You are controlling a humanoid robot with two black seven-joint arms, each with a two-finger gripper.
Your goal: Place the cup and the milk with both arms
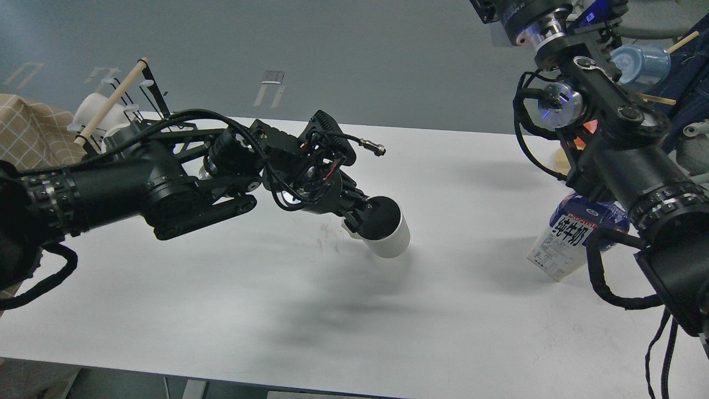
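Centrally, left claw (363,213) pinches the cup (385,233) above open table (221,310); right claw unseen.

The matte-black, thick-segmented left arm (111,188) carries a ribbed knurled ring toward 9 o'clock, looped black cables, and a silver-tipped plug at its 2 o'clock end. The matching black right arm (637,160) shows round silver joint caps lit blue, a bright metal collar at 12 o'clock, and corrugated black conduit hanging toward 5 o'clock.
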